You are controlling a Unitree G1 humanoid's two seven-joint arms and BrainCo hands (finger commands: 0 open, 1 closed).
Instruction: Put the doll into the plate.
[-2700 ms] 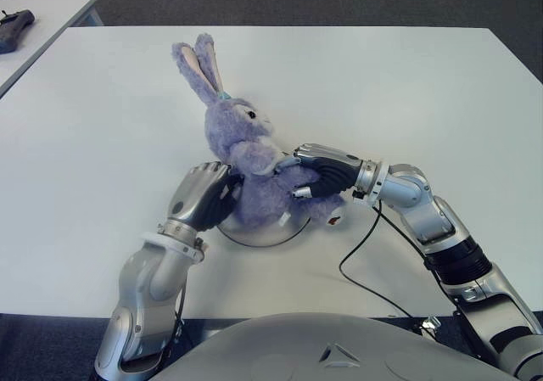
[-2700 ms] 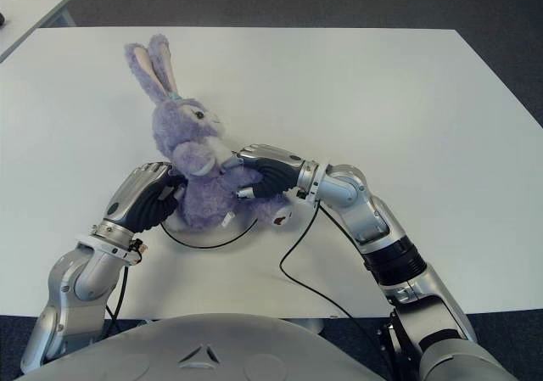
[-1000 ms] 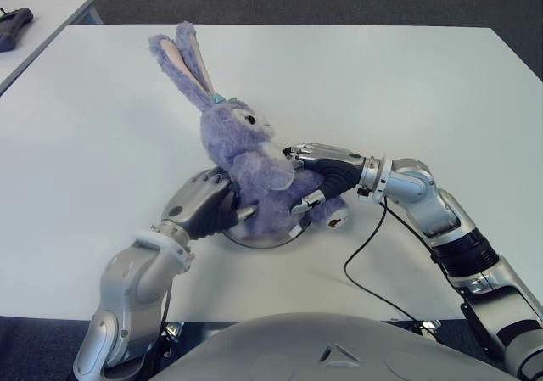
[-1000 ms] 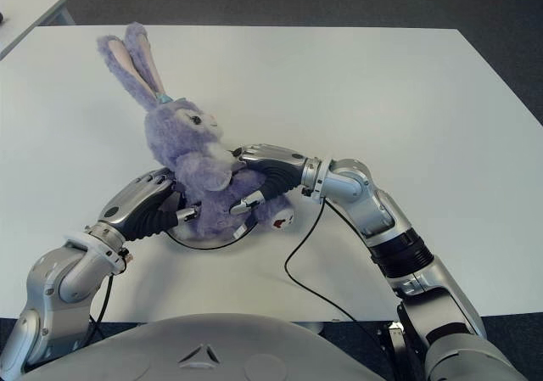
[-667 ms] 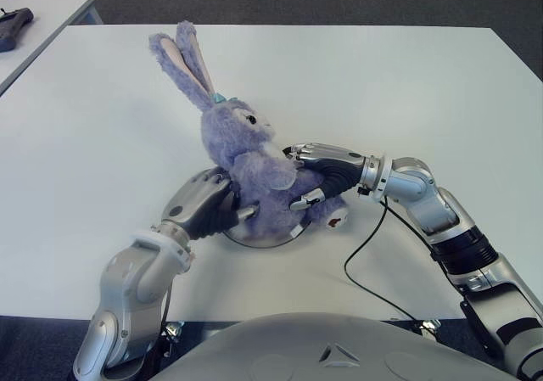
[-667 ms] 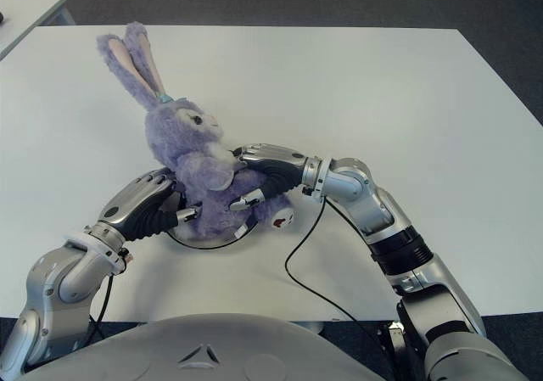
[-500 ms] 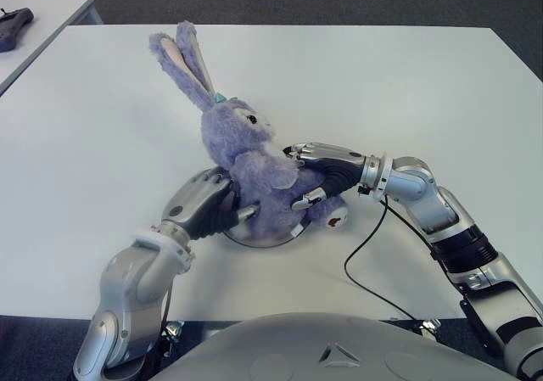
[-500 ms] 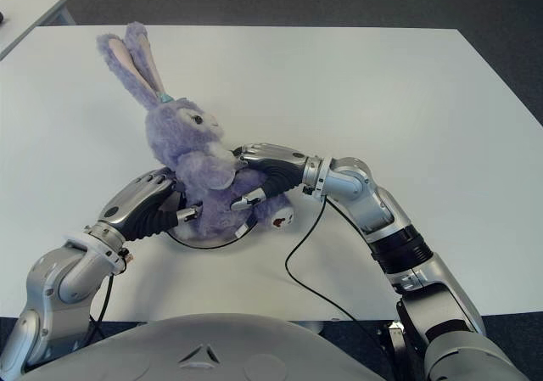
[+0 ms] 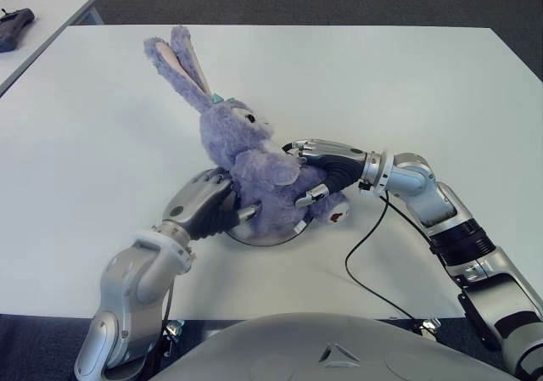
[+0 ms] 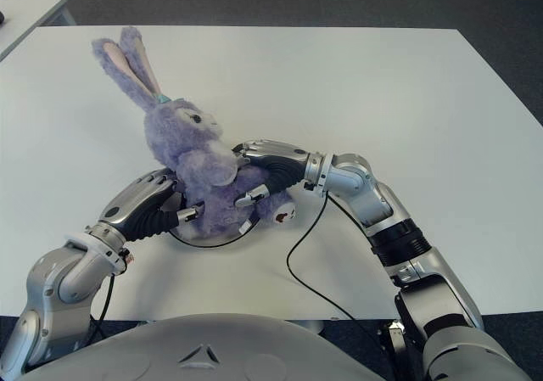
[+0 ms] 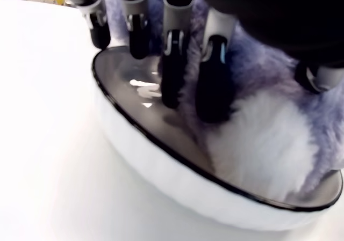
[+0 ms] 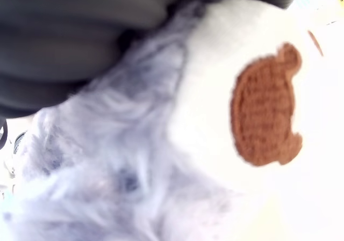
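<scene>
Both hands are on the purple plush rabbit (image 9: 246,165), which sits upright in the grey plate (image 9: 254,235) near my edge of the white table (image 9: 407,75). My left hand (image 9: 204,203) is spread open against its back; my right hand (image 9: 327,173) is spread open at its belly. Only the left wrist view shows fingertips (image 11: 215,90) inside the plate's rim. Since earlier the ears lean further left. Wide bare table lies beyond.

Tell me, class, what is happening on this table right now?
A humanoid robot is seating a purple bunny doll in a grey plate on a white table. Its left hand presses the doll's back and its right hand is open at the front. The doll sits upright in the plate, the hands now open around it.
</scene>
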